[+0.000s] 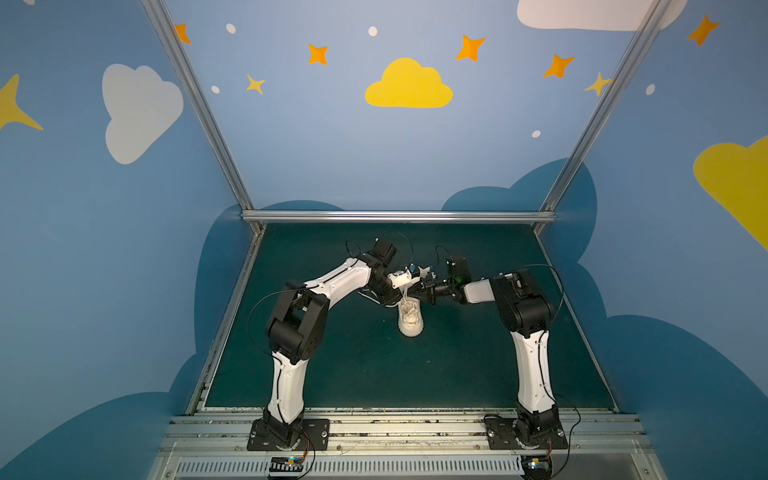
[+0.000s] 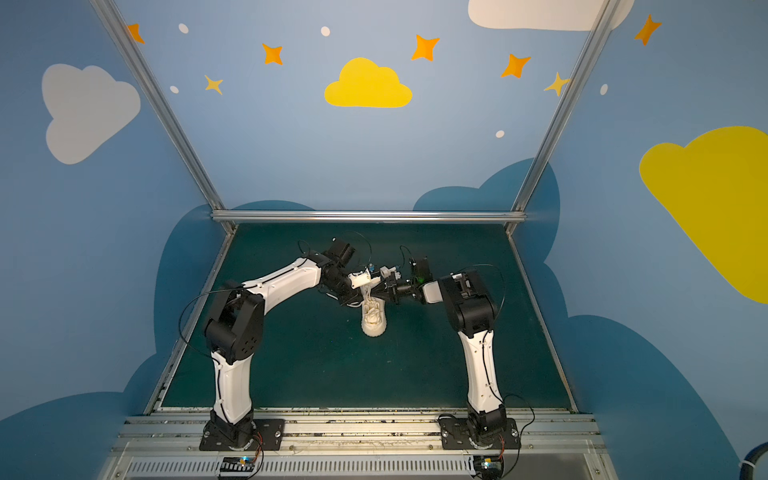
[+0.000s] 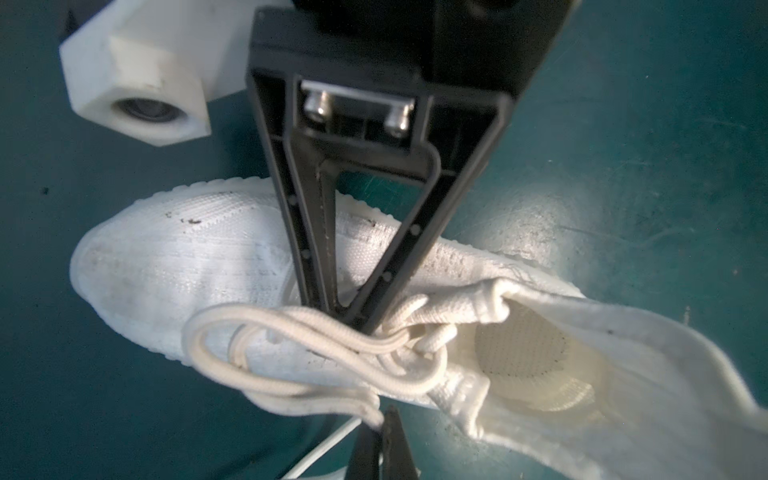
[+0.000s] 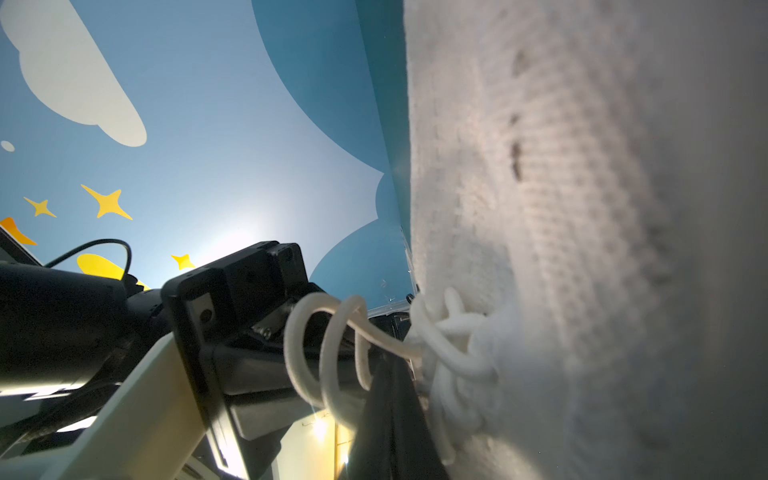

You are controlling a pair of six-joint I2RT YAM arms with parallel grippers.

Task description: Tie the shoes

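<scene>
One off-white knit sneaker, the shoes [image 1: 410, 320] [image 2: 373, 320], stands on the green mat with its toe away from the arm bases. Both grippers meet over its laced part. In the left wrist view the cream laces [image 3: 291, 332] lie in loops across the shoe's upper [image 3: 187, 257]. My left gripper [image 3: 380, 436] is shut on the end of one lace loop beside the shoe. My right gripper [image 3: 359, 322] comes in from the opposite side, shut on a lace loop at the crossing by the tongue. In the right wrist view its shut fingertips [image 4: 390, 374] sit among lace loops [image 4: 332, 353] against the knit side [image 4: 561, 249].
The green mat [image 1: 374, 374] is bounded by aluminium rails at the back [image 1: 399, 216] and front [image 1: 399, 419], with blue painted walls on three sides. The right wrist's white camera housing [image 3: 137, 83] hangs close above the shoe's toe. The arm bases [image 1: 286, 432] [image 1: 525, 432] stand on the front rail.
</scene>
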